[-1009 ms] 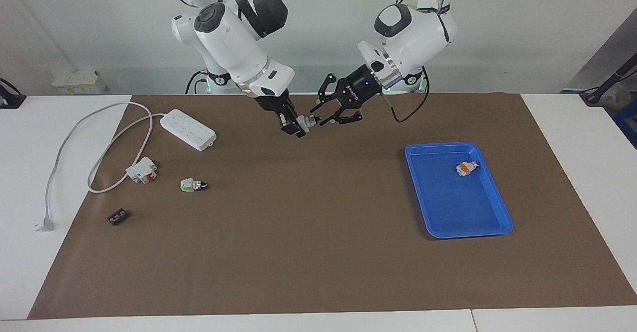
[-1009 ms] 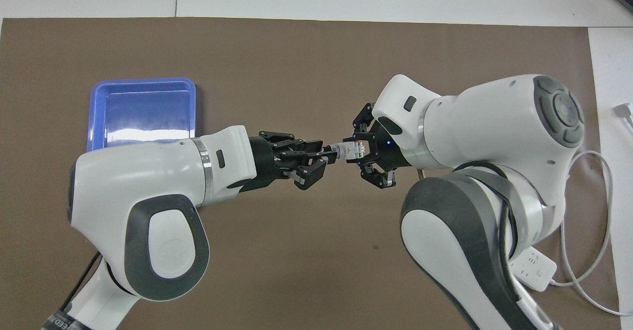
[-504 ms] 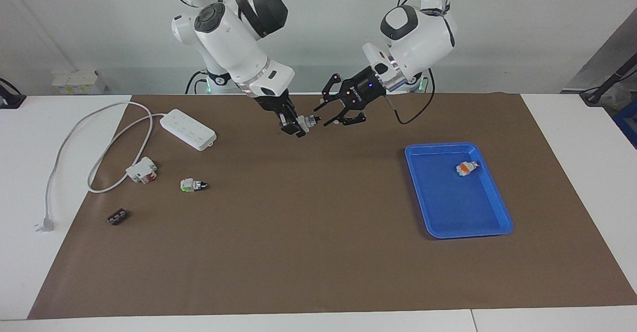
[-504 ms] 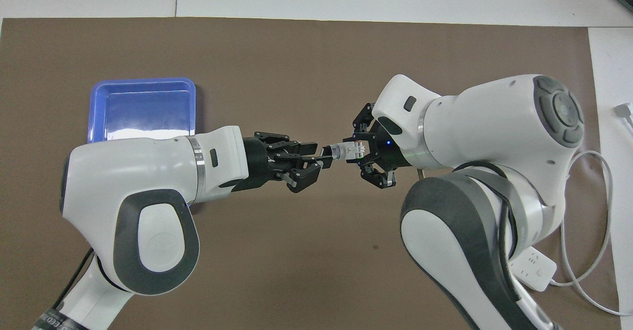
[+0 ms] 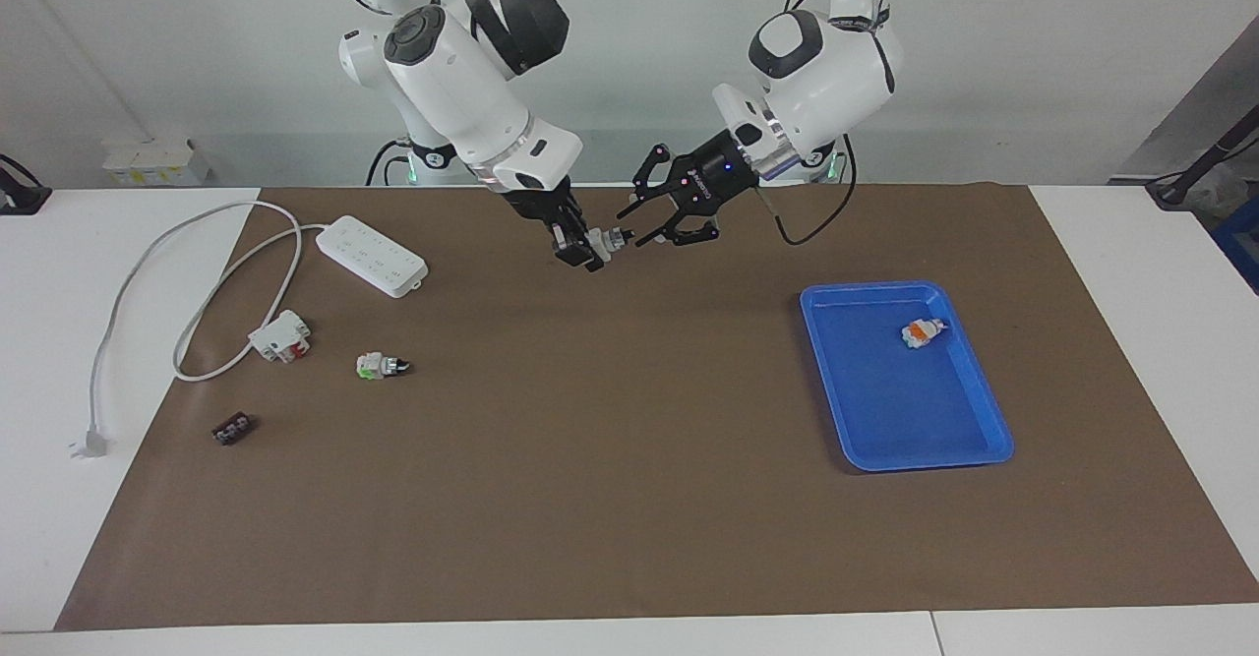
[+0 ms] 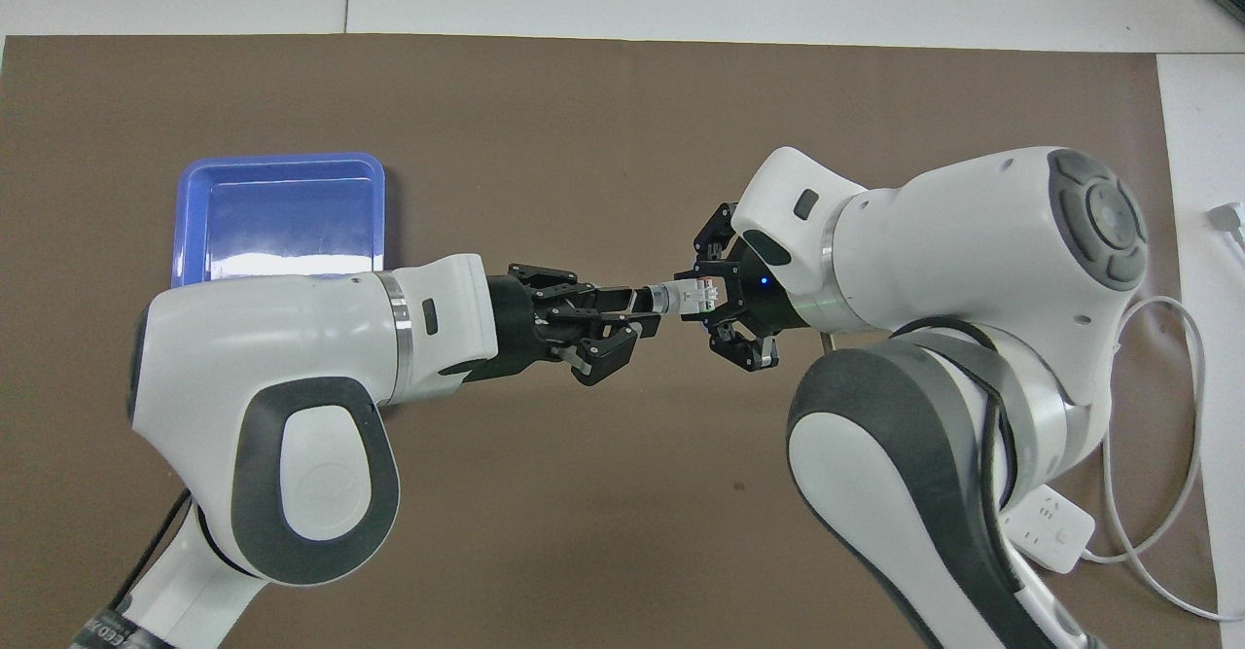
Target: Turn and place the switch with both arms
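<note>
Holding mid-air over the brown mat (image 5: 629, 499), both arms meet above the middle of the table (image 5: 1131, 243). Your right gripper (image 5: 580, 243) has its jaws clamped on the switch (image 6: 687, 297)'s white body. Your left gripper (image 5: 657, 225) fronts the knob tip; I cannot tell whether its jaws pinch it. Risk, by my reading: twisting off-axis could lever the switch out and drop it short of the blue tray (image 5: 984, 440). Only the facing view shows another switch (image 5: 923, 332) in that tray and a third switch (image 5: 382, 367) on the mat; overhead shows the alignment.
</note>
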Controlling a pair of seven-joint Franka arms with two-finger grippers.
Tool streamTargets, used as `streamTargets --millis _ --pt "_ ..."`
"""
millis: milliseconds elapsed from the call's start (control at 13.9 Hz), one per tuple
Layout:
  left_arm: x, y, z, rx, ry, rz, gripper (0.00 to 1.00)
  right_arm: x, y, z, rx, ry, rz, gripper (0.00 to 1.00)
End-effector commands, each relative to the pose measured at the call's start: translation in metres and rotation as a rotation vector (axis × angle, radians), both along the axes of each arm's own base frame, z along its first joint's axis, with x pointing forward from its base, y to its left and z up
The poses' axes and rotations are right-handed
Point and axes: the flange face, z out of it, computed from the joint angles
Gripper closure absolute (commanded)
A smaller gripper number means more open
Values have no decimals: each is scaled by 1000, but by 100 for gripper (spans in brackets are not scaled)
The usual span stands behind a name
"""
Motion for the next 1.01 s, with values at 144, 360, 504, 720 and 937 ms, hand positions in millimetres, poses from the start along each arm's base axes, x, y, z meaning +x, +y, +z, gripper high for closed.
streamTargets --millis 144,360,504,720,937 --pt "-11 -4 2 -14 -19 -18 61 -7 -3 0 18 6 -23 100" --pt "-11 -5 1 -13 -18 -17 61 -7 -3 0 19 5 -23 100" --pt "-11 -5 1 -11 -19 -18 61 -7 -3 0 19 4 -22 100" --pt "-15 -11 -1 -8 -19 -27 62 -8 -3 0 19 3 -25 100" --pt "-15 -13 -4 -4 -19 -25 63 -8 -3 -1 18 7 -25 100"
